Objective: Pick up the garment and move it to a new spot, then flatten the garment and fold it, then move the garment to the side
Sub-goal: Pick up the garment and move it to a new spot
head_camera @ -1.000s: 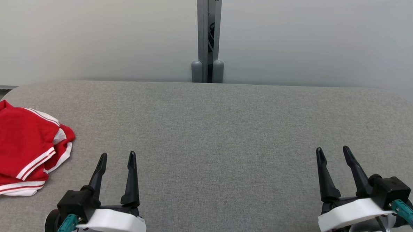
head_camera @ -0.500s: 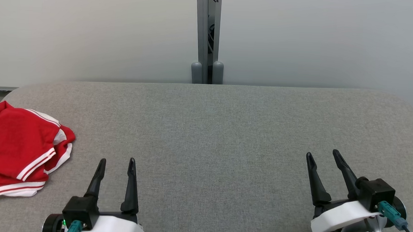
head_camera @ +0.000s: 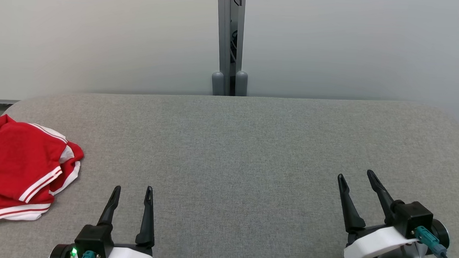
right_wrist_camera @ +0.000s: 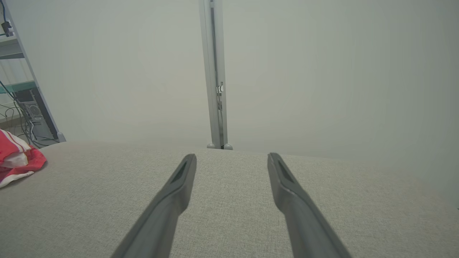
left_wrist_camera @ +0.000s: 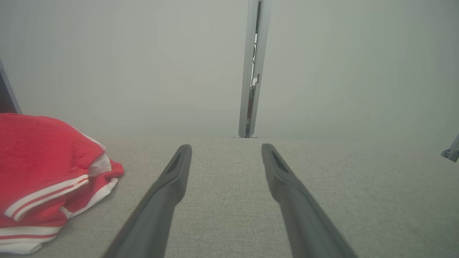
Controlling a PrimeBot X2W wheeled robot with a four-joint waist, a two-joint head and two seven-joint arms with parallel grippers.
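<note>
Grey table (head_camera: 229, 144): left claw (head_camera: 132, 188) and right claw (head_camera: 355, 174) gape wide, empty; red garment (head_camera: 15, 162) lies apart.

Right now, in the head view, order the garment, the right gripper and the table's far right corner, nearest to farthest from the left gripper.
1. garment, left of the left gripper.
2. right gripper, near right.
3. table's far right corner, beyond it.
</note>
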